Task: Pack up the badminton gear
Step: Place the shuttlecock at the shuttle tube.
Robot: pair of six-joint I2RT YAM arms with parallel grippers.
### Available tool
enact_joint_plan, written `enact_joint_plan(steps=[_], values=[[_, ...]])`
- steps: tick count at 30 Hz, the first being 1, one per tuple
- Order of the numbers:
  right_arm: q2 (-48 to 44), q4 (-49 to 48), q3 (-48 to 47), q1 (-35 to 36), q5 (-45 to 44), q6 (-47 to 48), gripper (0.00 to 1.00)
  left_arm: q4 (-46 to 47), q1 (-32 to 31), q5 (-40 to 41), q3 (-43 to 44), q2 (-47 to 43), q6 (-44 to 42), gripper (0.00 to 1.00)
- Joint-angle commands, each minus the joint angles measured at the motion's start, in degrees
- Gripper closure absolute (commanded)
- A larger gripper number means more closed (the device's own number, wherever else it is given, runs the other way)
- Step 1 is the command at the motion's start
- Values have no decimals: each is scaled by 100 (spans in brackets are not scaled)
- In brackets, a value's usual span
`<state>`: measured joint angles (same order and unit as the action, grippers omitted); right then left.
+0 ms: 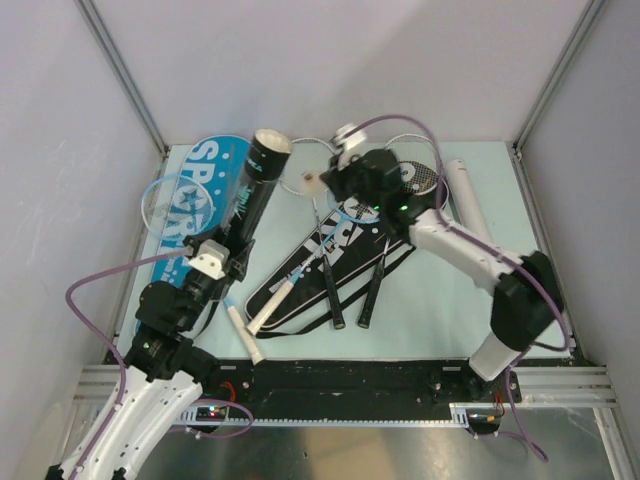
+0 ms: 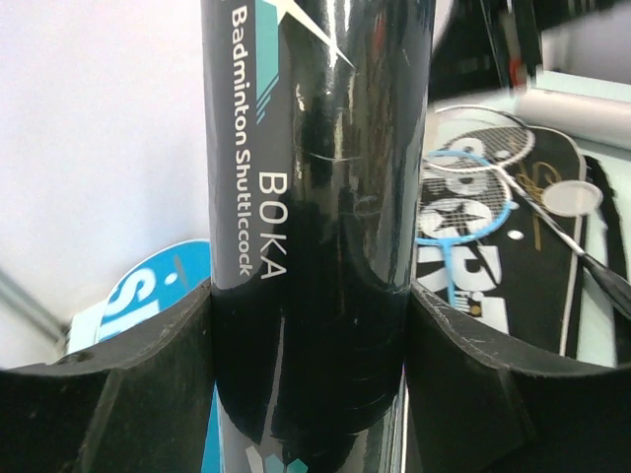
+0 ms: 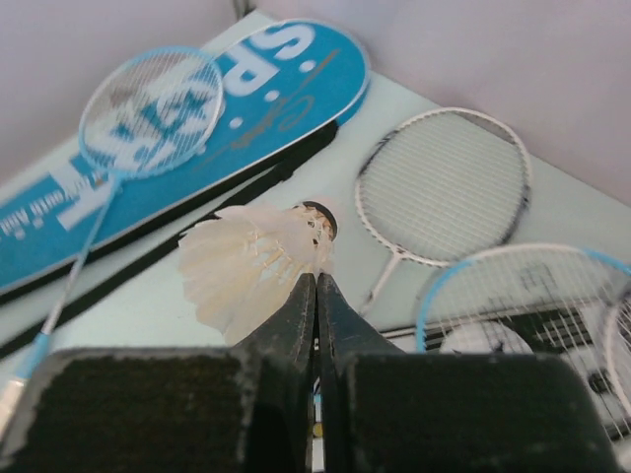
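While the left claw (image 2: 311,330) clasps the black shuttle tube (image 2: 315,148) round its lower body, jaws spread wide to the tube's girth, the right claw (image 3: 315,286) is pinched fully shut on a white feather shuttlecock (image 3: 246,261), held near the cork with the skirt fanning off to one side. The coming move, as I judge it, turns on the tube's open mouth (image 1: 270,143). In the overhead view it lies just to the left of the right claw and well apart from the left claw at the other end. The tube's long axis runs from the left claw toward the far edge of the tabletop (image 1: 440,300), tilted with its mouth uppermost, beside the blue racket bag (image 3: 266,69). The right arm is therefore the nearer one, and would need to bring the shuttlecock leftward onto that axis. The tube reads "BOKA" and "Badminton Shuttlecock". The blue bag reads "SPORT" in white. The black racket bag (image 2: 537,296) shows similar letters, partly crossed by rackets lying on it.
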<state>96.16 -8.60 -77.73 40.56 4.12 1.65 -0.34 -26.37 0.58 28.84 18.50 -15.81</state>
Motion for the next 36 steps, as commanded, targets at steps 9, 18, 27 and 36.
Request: enact_joint_plan(steps=[9, 18, 27, 36], values=[[-2575, 2791, -273, -2119, 1760, -2070, 100, -131, 18, -2011, 47, 833, -862, 64], [-3758, 3406, -297, -3412, 4360, -3192, 100, -227, 18, -2566, 143, 1168, -1107, 64], [-4043, 3101, -45, -3532, 5603, -4039, 100, -343, 20, -3000, 86, 1040, -1598, 66], [-3773, 2879, 322, -3196, 5588, -4158, 100, -253, 13, -3250, 25, 987, -1593, 68]])
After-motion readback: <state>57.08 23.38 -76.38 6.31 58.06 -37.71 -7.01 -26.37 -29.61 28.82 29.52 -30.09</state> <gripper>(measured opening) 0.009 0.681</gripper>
